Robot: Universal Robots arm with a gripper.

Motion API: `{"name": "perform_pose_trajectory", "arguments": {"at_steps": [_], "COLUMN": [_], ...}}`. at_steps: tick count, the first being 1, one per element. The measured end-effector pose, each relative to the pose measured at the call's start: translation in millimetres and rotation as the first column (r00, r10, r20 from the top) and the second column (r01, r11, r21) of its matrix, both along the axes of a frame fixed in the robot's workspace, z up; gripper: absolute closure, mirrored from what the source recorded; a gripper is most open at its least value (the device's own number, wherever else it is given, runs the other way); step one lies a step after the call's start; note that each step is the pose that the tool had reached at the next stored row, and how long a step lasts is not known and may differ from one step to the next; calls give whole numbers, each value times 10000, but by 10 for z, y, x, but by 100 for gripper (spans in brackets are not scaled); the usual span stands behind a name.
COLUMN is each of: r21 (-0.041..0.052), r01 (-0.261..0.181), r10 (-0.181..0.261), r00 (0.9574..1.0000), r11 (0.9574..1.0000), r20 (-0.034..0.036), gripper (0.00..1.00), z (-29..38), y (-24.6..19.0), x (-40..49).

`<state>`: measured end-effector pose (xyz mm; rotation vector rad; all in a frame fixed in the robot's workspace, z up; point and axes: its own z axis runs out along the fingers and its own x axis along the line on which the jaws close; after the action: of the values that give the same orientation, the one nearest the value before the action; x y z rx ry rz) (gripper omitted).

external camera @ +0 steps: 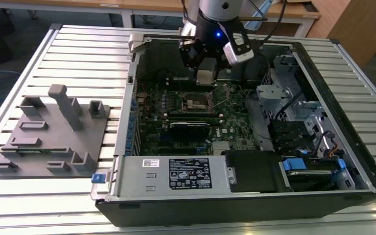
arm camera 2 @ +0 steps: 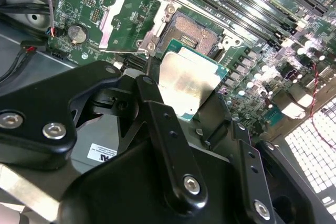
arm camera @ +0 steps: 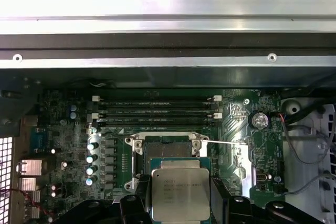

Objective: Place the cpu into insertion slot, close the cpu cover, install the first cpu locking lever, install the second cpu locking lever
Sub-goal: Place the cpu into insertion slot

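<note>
My gripper [external camera: 204, 78] hangs over the green motherboard [external camera: 230, 132] inside the open computer case, shut on the cpu [external camera: 204, 76]. In both wrist views the cpu [arm camera 2: 189, 83] [arm camera: 180, 192] is a flat square chip with a silvery top, clamped by its edges between the black fingers [arm camera 2: 152, 103]. The insertion slot [arm camera 2: 195, 34] [arm camera: 167, 149] lies open just beyond the chip, its dark pin field bare; in the exterior view the slot [external camera: 197, 102] is a little nearer the case front than the gripper. The cpu cover [arm camera 2: 128, 22] is swung open to one side of the slot.
Long black memory slots [arm camera: 157, 106] run beside the socket, and a coin battery [arm camera 2: 77, 33] sits near the raised cover. The case holds a power supply [external camera: 175, 172] at the front and drive bays [external camera: 299, 122] on the exterior view's right. A grey fixture block [external camera: 47, 137] stands on the slatted table.
</note>
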<state>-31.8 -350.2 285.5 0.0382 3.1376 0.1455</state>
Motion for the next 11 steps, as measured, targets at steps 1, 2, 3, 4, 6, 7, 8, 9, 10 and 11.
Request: {"name": "perform_pose_trajectory", "arguments": {"at_steps": [1,2,3,4,6,7,8,9,10,11], "r21": [-4,-7,-9,-10,-7,-5,-5,-6,-7,-9], "r01": [0,0,0,0,0,0,0,0,0,0], "r10": [0,0,0,0,0,0,0,0,0,0], "r00": [10000,10000,10000,10000,10000,10000,10000,10000,10000,10000], "r11": [10000,10000,10000,10000,10000,10000,10000,10000,10000,10000], "r20": [-1,-2,-2,-3,-2,-1,0,-1,-2,-2], "gripper": [46,46,46,46,46,46,46,46,46,46], "z": [-3,-5,-6,-6,-9,-11,-14,-17,-19,-20], "y": [0,0,0,-1,0,0,0,0,0,-1], "x": [0,0,0,0,0,0,0,0,0,0]}}
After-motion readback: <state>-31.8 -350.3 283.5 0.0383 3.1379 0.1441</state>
